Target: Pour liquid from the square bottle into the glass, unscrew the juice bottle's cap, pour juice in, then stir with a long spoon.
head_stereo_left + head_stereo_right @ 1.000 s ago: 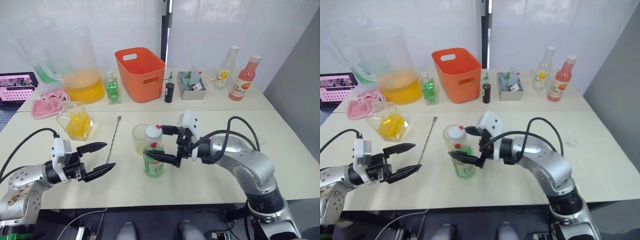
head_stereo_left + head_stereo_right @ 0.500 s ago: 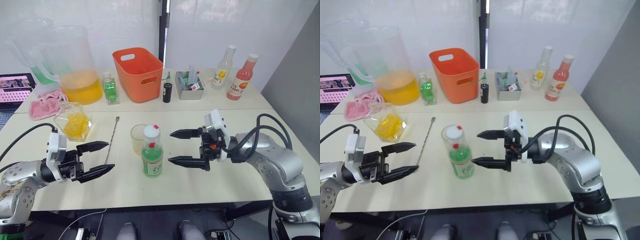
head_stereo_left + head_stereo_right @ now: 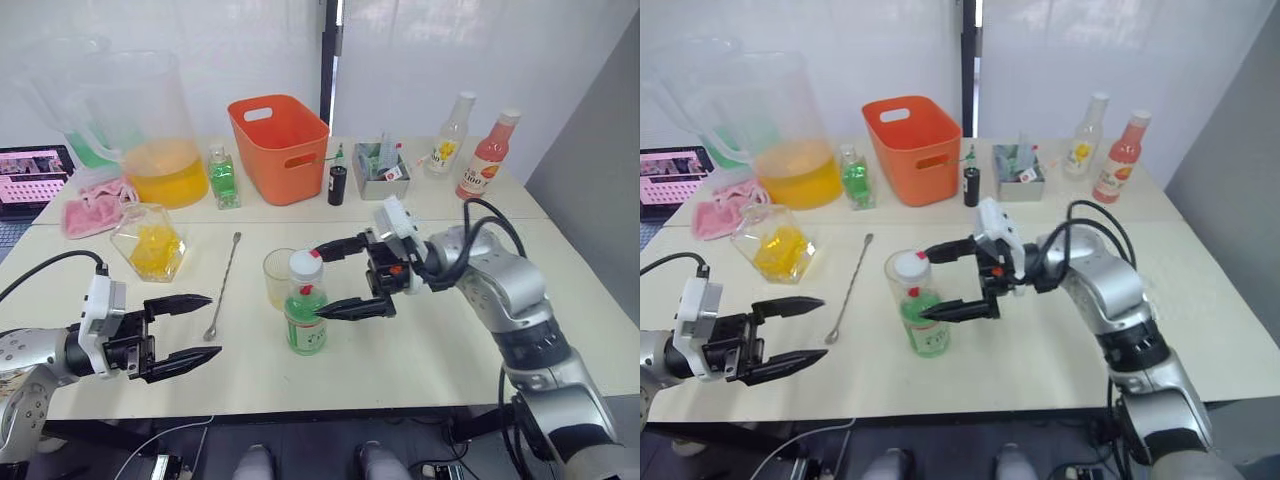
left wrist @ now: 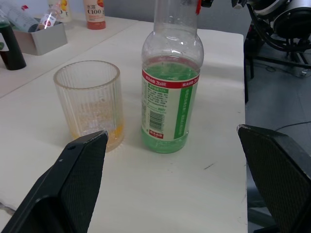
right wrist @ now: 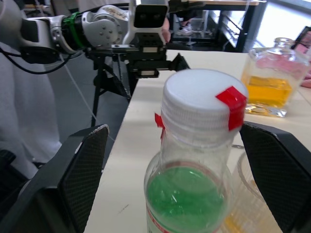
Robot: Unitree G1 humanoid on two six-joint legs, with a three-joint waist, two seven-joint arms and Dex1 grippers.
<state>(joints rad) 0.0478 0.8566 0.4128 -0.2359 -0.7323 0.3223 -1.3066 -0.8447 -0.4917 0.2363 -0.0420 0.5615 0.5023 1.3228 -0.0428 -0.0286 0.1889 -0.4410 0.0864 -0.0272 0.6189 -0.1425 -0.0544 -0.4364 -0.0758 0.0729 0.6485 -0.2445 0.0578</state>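
Right tool closing in on the juice bottle's cap

On the table [image 3: 440,340], the upright juice bottle [image 3: 305,318] stands at frame centre, near the glass [image 3: 279,277]. The right tool [image 3: 336,277], open, now brackets its cap [image 3: 305,264], having swung back from the right since half a second ago. The left tool [image 3: 195,326], open, has drifted lower left.
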